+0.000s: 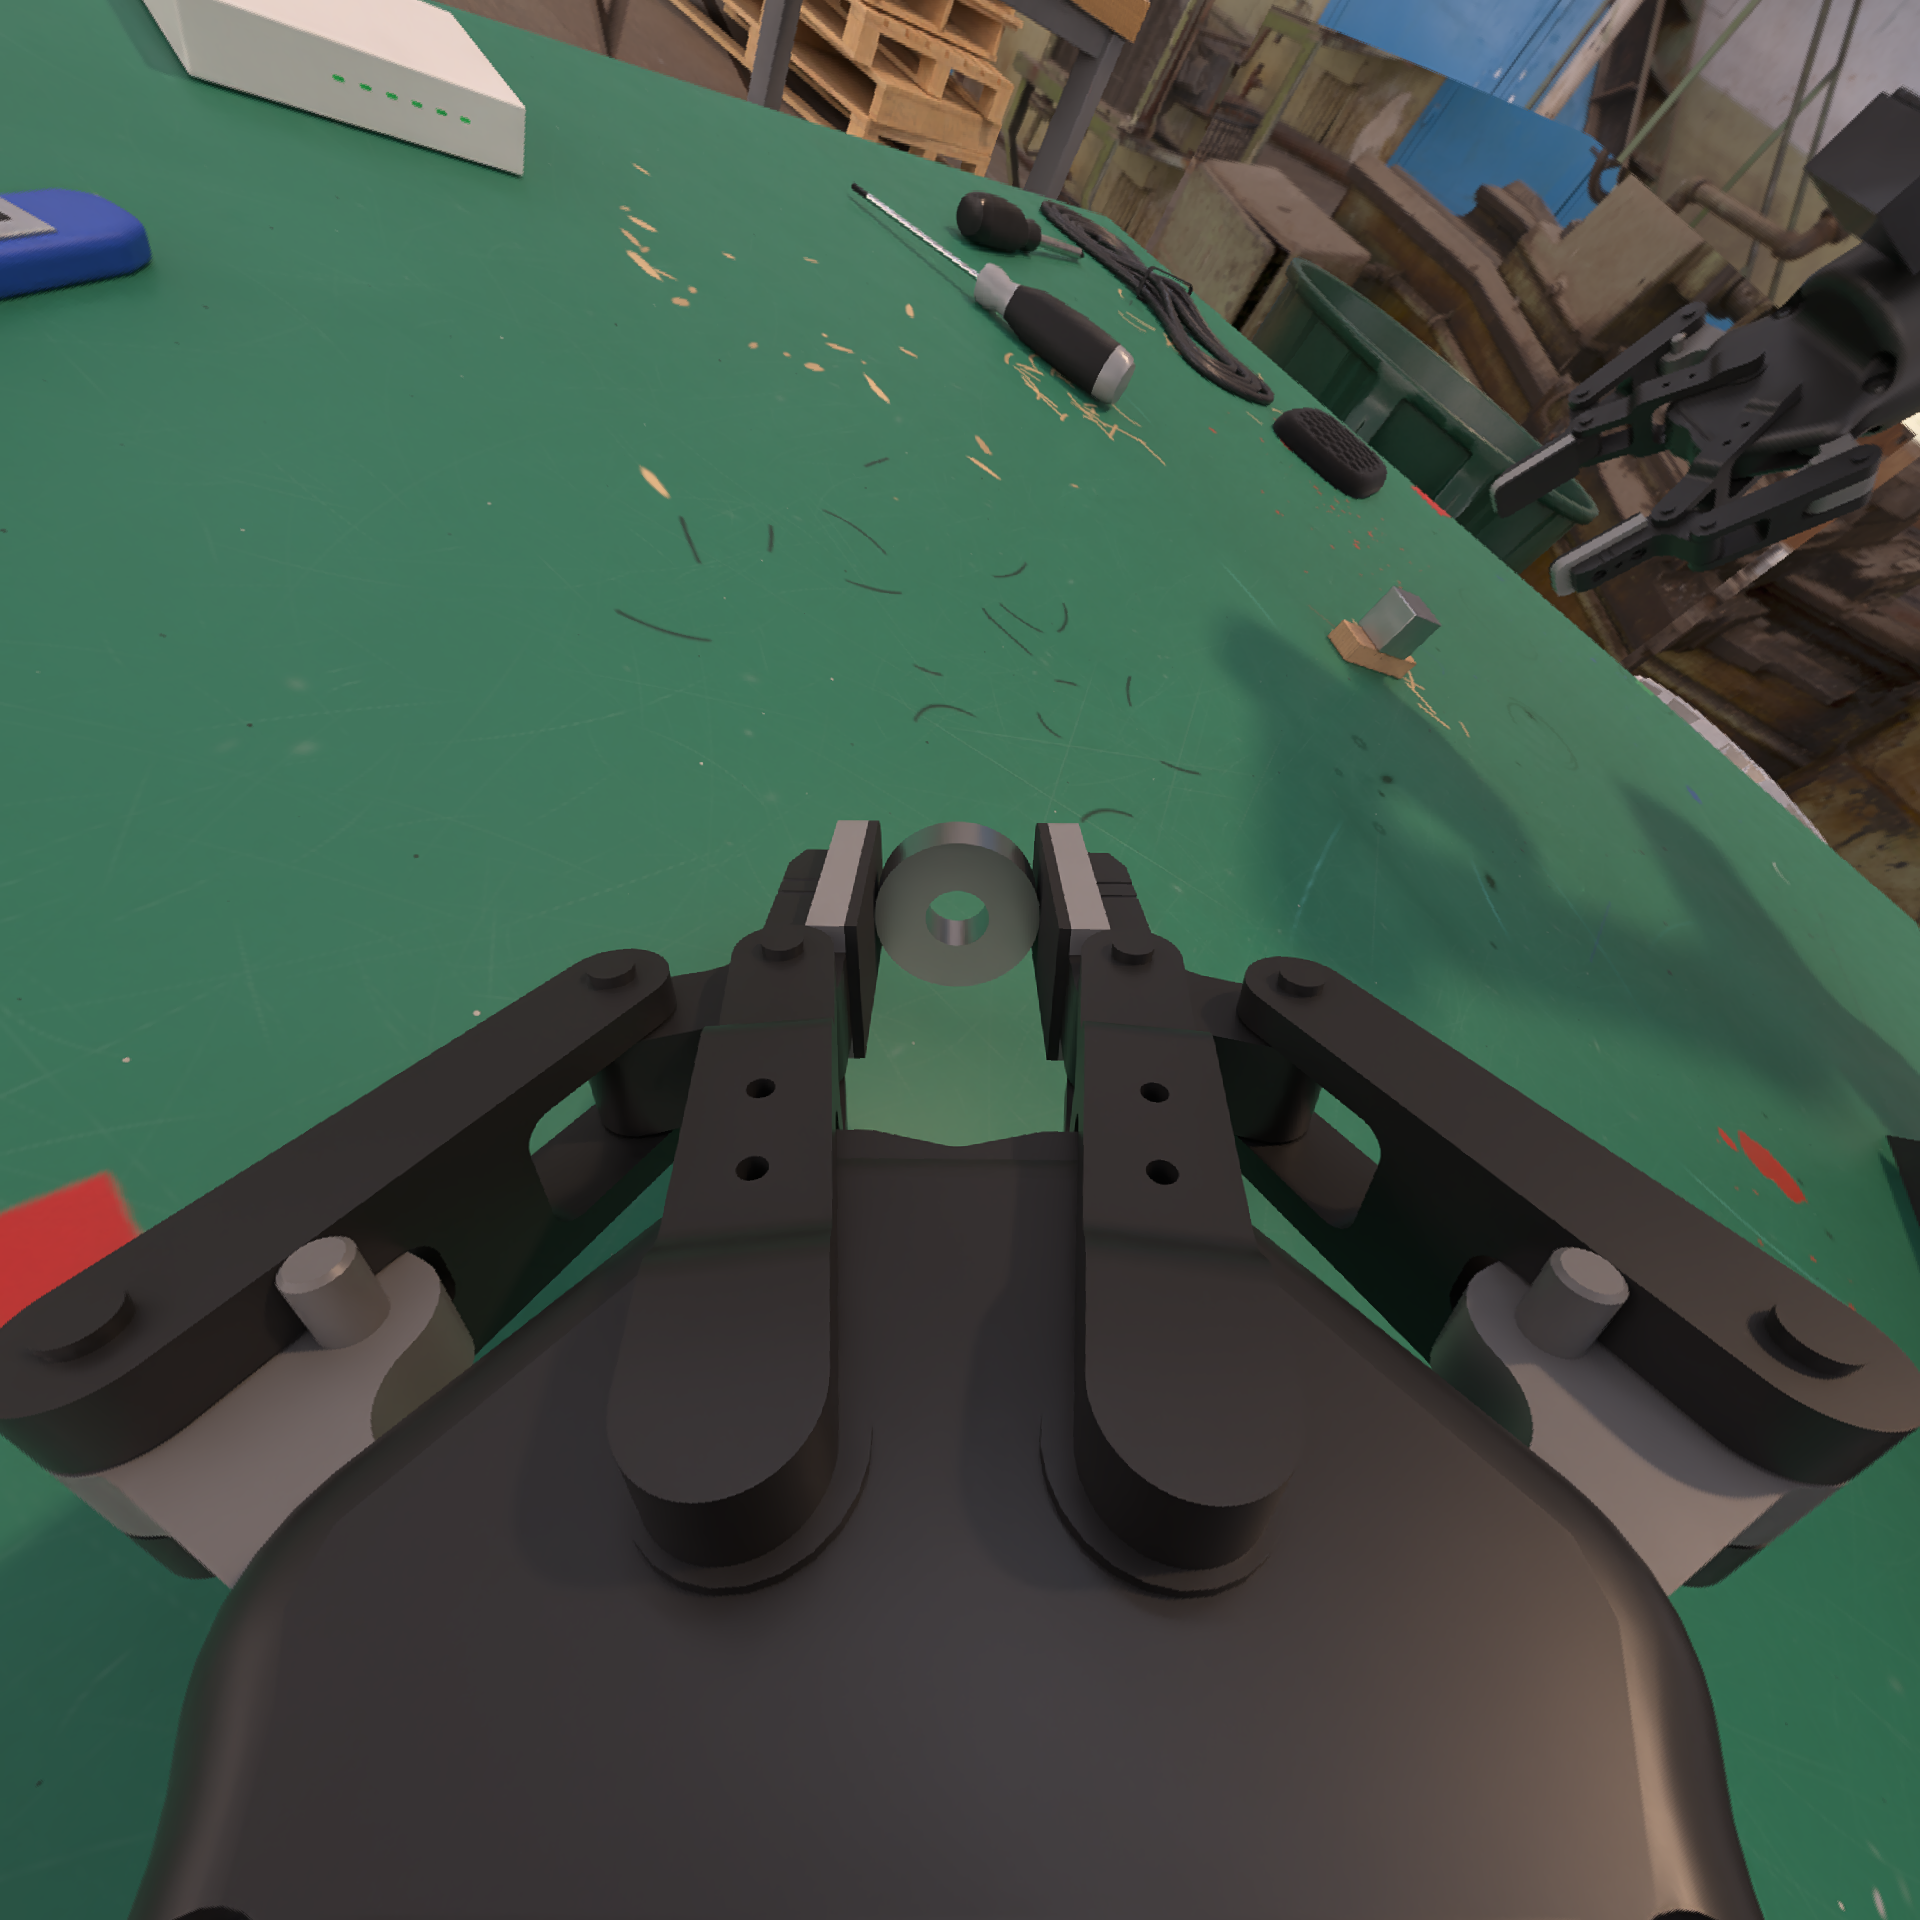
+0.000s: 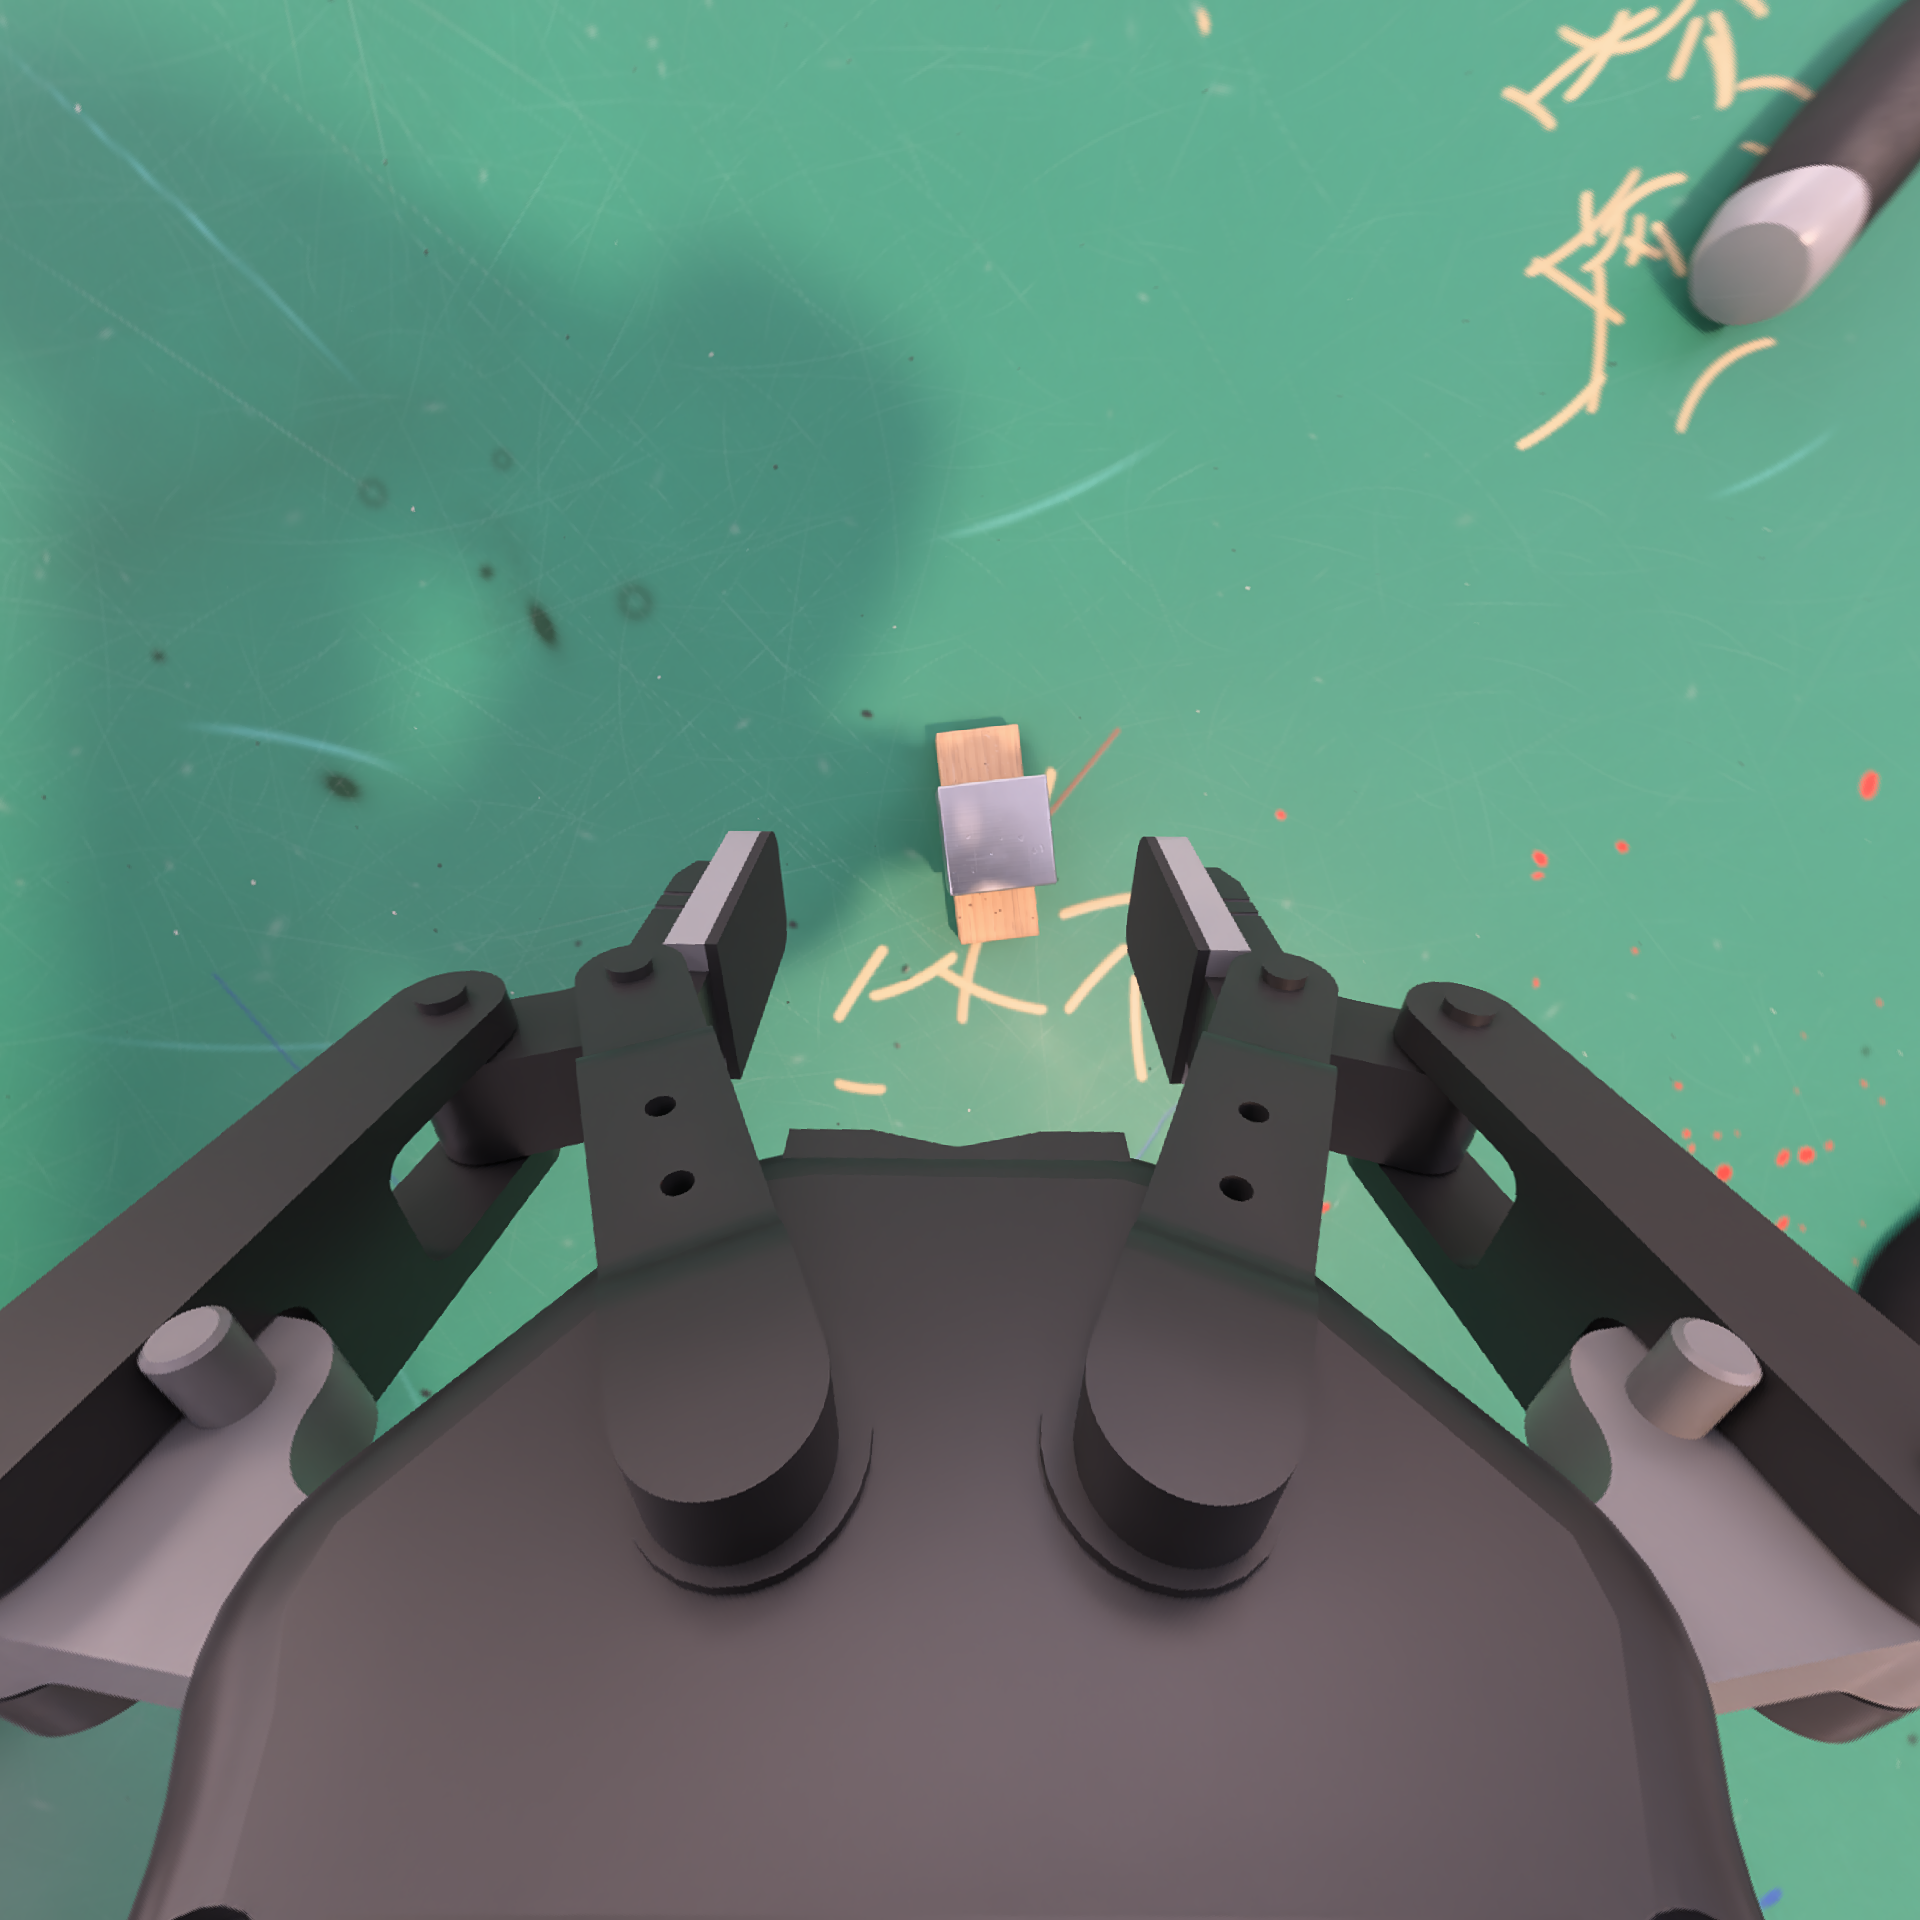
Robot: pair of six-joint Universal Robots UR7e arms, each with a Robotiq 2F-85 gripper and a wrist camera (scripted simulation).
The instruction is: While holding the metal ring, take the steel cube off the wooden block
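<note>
My left gripper [image 1: 956, 894] is shut on the grey metal ring [image 1: 956, 914], held above the green table [image 1: 416, 623] with its hole facing the camera. The steel cube [image 1: 1400, 621] sits on the small wooden block [image 1: 1361, 649] at the table's right edge. In the right wrist view the cube [image 2: 995, 834] rests on the middle of the block [image 2: 977, 756], below and between my fingers. My right gripper [image 2: 956, 883] is open and empty, hovering above them. It also shows in the left wrist view [image 1: 1579, 520], above the cube.
A screwdriver [image 1: 1049, 322], a coiled black cable [image 1: 1164, 301], a black oval pad [image 1: 1330, 452] and a black knob [image 1: 992, 220] lie at the far side. A white box [image 1: 353, 73] and a blue object [image 1: 62, 244] are far left. The screwdriver handle [image 2: 1787, 218] shows upper right.
</note>
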